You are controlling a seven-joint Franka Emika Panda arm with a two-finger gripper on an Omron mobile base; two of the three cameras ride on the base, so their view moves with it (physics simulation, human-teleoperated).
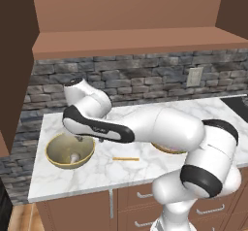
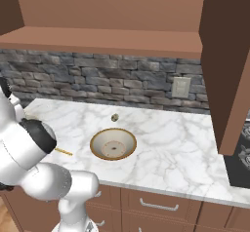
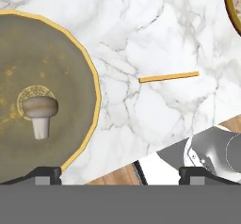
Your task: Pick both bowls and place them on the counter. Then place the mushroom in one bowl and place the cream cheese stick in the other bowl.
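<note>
The deep olive-tan bowl (image 1: 60, 150) (image 3: 56, 53) stands on the left of the white marble counter (image 1: 145, 169). The mushroom (image 1: 75, 157) (image 3: 40, 112) lies inside it, cap on the bowl's centre. My gripper (image 1: 80, 139) (image 3: 120, 173) hovers open just above the bowl's near-right rim, with nothing between its fingers. The cream cheese stick (image 1: 126, 158) (image 2: 63, 152) (image 3: 168, 76) lies flat on the marble to the right of that bowl. The shallow beige bowl (image 2: 113, 144) (image 1: 167, 150) (image 3: 234, 6) sits empty further right, mostly hidden by my arm in the left base view.
A small dark knob (image 2: 114, 117) rests on the counter behind the beige bowl. A stone backsplash with a wall outlet (image 2: 181, 87) runs along the back, under wooden cabinets. A dark stovetop (image 1: 238, 105) borders the counter's right end.
</note>
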